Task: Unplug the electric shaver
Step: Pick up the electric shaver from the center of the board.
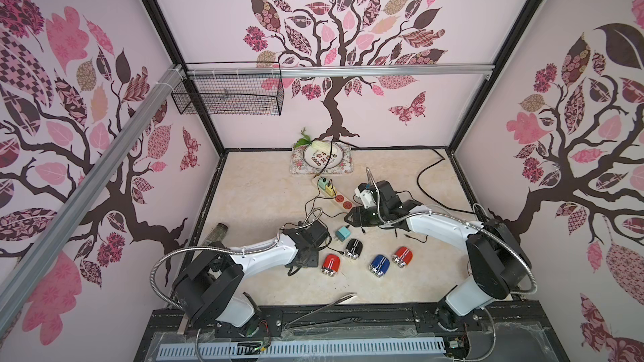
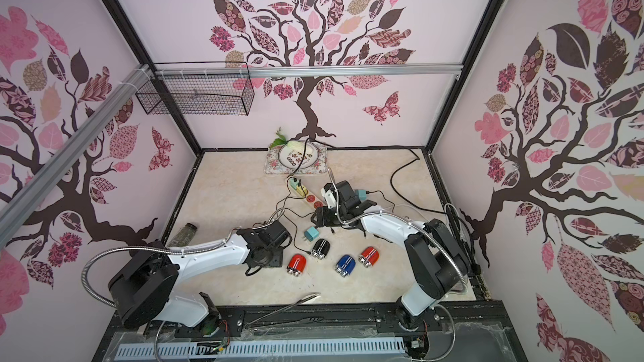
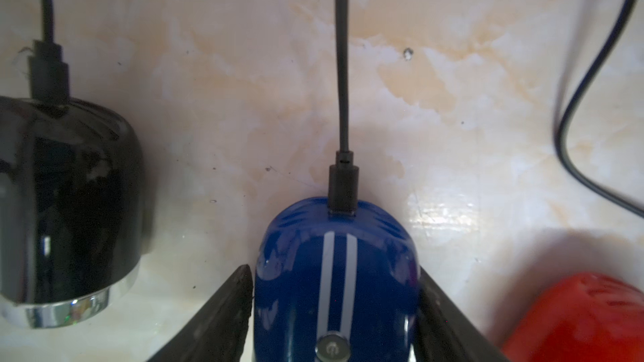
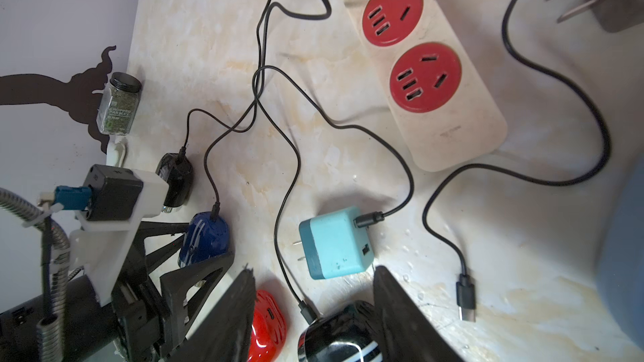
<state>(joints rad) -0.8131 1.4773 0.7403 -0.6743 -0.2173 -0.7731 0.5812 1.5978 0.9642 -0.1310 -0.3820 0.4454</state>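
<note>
Across the marbled worktop [image 1: 265,203] a cream power strip [image 4: 449,123] lies beyond the shavers. By the wrist cameras the left jaws are clamped on the flanks of the blue shaver [image 3: 296,294], which lies flat between a plain black shaver [image 3: 66,203] and a red shaver [image 3: 578,318]. The right jaws stand apart, hanging empty above and behind a black striped shaver [image 4: 339,337] (both top views agree with where the arms stand, though I trust the wrist views for the grip). The blue shaver looks light, hard-shelled and glossy, with a rounded back that would likely squirt out of a squeeze near its dome; the straighter sides where it is held now seem the safest purchase. Its cable [image 3: 343,64] is thin and limp, so tugging there would probably just strain or kink it. Smallest and most useful is the stiff black plug [image 3: 343,186], seated in the port at the dome's crown: pinch its housing and draw straight back along the shaver's axis, not sideways.
</note>
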